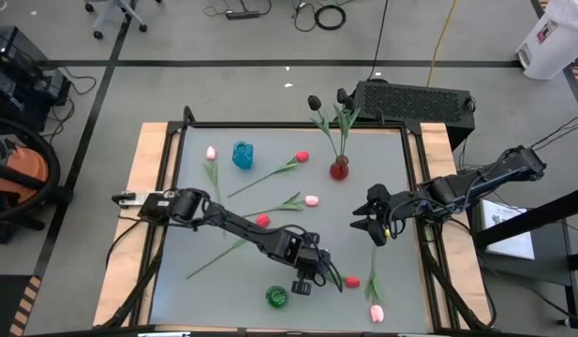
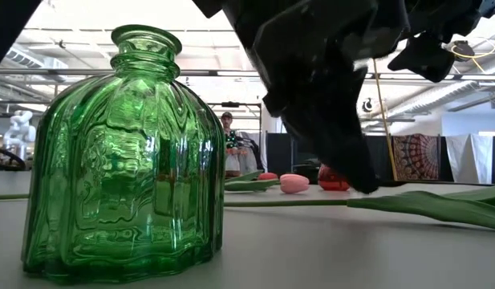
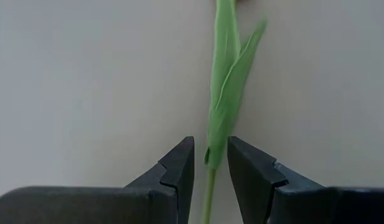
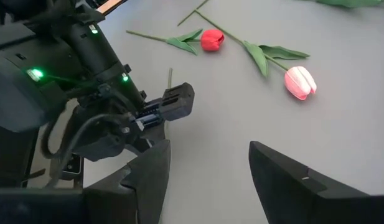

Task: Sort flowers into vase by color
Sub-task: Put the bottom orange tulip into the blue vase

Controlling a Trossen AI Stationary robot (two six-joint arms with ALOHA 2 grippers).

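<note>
High view, grey table [image 1: 382, 159], taped floor [image 1: 270, 84]

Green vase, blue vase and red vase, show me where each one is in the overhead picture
green vase [image 1: 276, 298]: high view, on its round body.
blue vase [image 1: 243, 154]: high view, on its body.
red vase [image 1: 339, 169]: high view, on its base below the stems.

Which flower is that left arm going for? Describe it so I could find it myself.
Find the green vase at the table's near edge. Beside it, the left hand straddles a thin green stem. That stem leads to a red tulip, lying next to a pink one.
</note>
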